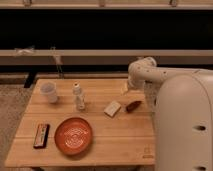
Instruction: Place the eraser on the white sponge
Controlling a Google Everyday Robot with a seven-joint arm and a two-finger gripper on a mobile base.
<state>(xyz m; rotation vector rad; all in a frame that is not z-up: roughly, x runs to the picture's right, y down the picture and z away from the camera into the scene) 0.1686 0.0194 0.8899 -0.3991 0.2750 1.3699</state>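
The eraser (41, 135), a flat black bar with an orange-brown edge, lies on the wooden table (115, 142) near its front left, just left of the orange plate (73, 135). The white sponge (112, 108), a small cream block, lies right of the table's middle. My gripper (125, 89) hangs from the white arm (145, 70) over the table's back right part, behind and slightly right of the sponge, far from the eraser. Nothing shows in it.
A white cup (49, 92) stands at the back left. A white bottle (78, 96) stands upright behind the plate. A reddish-brown oval object (133, 105) lies just right of the sponge. My large white body (182, 120) fills the right side.
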